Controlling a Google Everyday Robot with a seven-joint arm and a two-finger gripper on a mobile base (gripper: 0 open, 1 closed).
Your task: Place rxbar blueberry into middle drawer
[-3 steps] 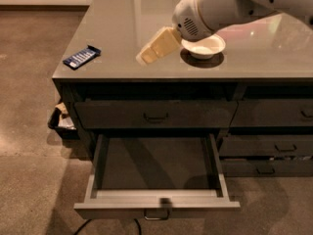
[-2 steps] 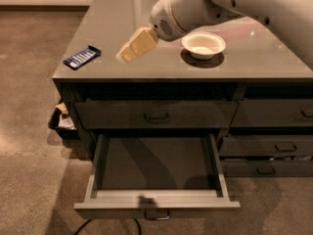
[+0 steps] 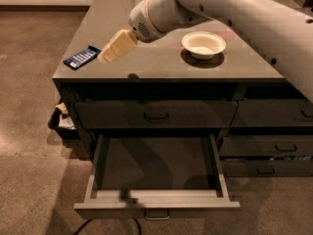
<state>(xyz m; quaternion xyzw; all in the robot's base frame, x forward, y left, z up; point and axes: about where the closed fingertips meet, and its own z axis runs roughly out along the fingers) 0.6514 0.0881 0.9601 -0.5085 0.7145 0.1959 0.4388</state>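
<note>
– Over the grey cabinet (image 3: 161, 67), what has changed since a second ago?

– Its top and fronts look the same. The white arm (image 3: 234, 9) has swung leftward across the top. A second ago it overlapped the white bowl (image 3: 203, 44); now the bowl sits fully uncovered, to the right of the wrist.

– And the middle drawer (image 3: 156, 163)?

– Unmoved. It stands pulled out, dark floor bare, with its small metal handle at the front edge. The closed drawer front (image 3: 117, 114) above it, with the black handle, is also as it was.

– How is the arm posed now?

– It enters from the upper right and rises to the left, then bends down to the wrist. The rounded wrist hangs over the middle of the cabinet top, and the gripper (image 3: 106, 55) angles down and left from it, above the surface near the left edge.

– Is the gripper clenched or released?

– I cannot tell from this view. Nothing shows in its grasp.

– Where is the rxbar blueberry (image 3: 81, 57)?

– Lying flat on the top at the front left corner, just where it lay before. The gripper has come much closer to it, and its tip now appears just beside the bar's right end. They do not touch.
</note>
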